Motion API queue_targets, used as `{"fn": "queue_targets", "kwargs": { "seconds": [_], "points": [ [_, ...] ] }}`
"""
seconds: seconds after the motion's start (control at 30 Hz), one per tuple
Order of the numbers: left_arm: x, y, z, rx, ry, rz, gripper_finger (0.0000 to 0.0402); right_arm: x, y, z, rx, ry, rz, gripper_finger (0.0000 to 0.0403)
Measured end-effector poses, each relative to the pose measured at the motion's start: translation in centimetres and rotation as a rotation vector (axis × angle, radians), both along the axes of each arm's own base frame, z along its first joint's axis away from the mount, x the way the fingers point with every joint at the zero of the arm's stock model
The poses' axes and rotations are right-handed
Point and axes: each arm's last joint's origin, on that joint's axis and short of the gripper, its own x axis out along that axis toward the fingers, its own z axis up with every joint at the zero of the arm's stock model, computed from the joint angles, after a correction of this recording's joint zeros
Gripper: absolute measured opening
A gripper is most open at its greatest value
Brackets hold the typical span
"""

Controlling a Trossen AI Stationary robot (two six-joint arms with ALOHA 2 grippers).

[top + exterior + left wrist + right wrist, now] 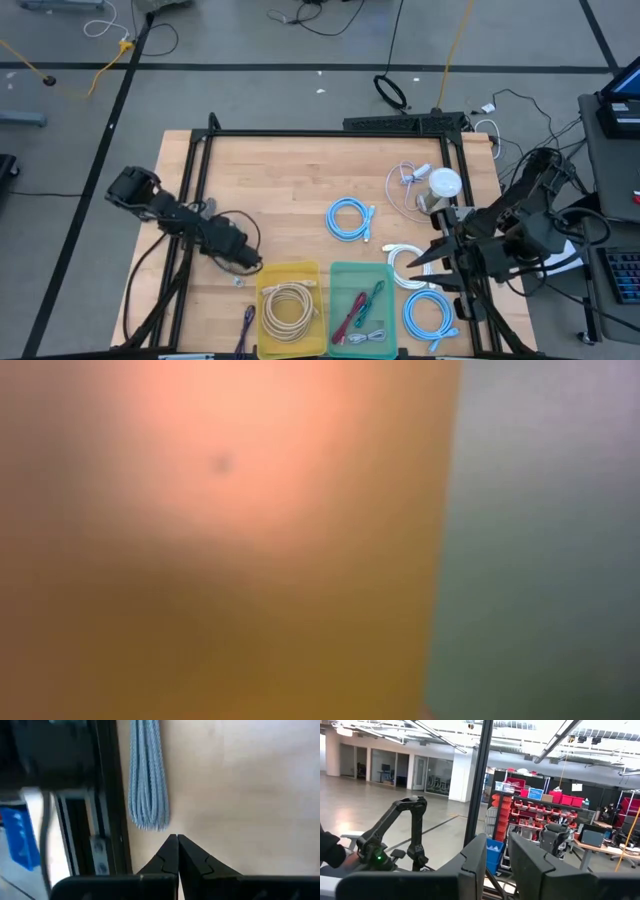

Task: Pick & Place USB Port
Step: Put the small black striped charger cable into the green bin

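Several coiled USB cables lie on the wooden table: a light blue coil (349, 218), another light blue coil (430, 312), a white coil (404, 264) and a loose white cable (408, 180) beside a white round device (444, 184). My right gripper (421, 274) is open and points toward the table's left, above the white coil; its wrist view looks level into the room past its spread fingers (497, 865). My left gripper (244, 266) is shut, just left of the yellow bin (265, 290). Its shut tips (177, 838) stand near the end of a bluish braided cable (147, 780).
The yellow bin holds a beige cable coil (290, 306). A green bin (338, 270) next to it holds red, green and grey cables. A purple cable (247, 325) lies at the near edge. A black frame (330, 131) borders the table. The low view shows only a yellow and green blur.
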Motion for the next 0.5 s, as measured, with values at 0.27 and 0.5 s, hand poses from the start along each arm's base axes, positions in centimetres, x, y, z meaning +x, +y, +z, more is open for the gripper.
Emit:
{"fn": "queue_targets", "kwargs": {
  "seconds": [0.27,0.5],
  "points": [
    [-1.3,-3.0,1.8,0.183,0.016,0.112,0.0000,0.0,0.0,0.0,-0.002,-0.004,-0.001,0.0073],
    [-1.9,-3.5,2.0,0.196,0.036,0.106,0.0000,0.0,0.0,0.1,-0.015,-0.009,-0.006,0.0073]
  ]
}}
